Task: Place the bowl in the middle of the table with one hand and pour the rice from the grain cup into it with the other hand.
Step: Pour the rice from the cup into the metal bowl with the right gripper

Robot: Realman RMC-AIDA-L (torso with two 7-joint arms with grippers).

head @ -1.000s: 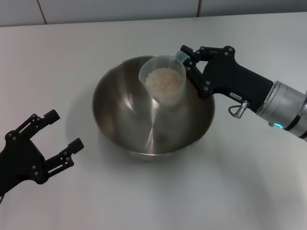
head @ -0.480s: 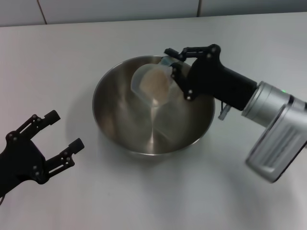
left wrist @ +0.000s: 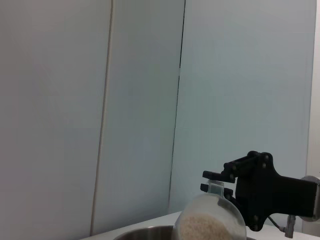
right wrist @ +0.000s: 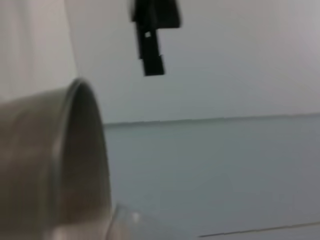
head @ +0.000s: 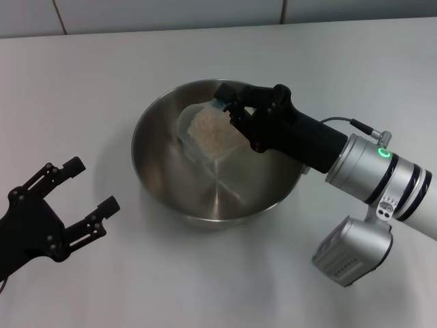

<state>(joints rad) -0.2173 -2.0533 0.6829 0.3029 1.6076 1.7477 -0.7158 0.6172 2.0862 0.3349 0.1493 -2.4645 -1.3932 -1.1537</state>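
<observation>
The right gripper (head: pixel 229 109) grips the grain cup (head: pixel 205 133) tilted over the bowl (head: pixel 164 116) so the rice (head: pixel 208 130) falls inside, while the left gripper (head: pixel 82 198) waits open above the counter (head: pixel 102 68).

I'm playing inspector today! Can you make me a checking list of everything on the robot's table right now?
Surface: white table, bare around the bowl.
Job's things: steel bowl mid-table; clear grain cup tipped over inside it, rice still in the cup.
Clutter: nothing seen.
Grippers: right gripper holds the cup over the bowl; left gripper open, off to the bowl's left, holding nothing.
Cables: thin cable at the right wrist.
Surroundings: pale panelled wall behind the table.
</observation>
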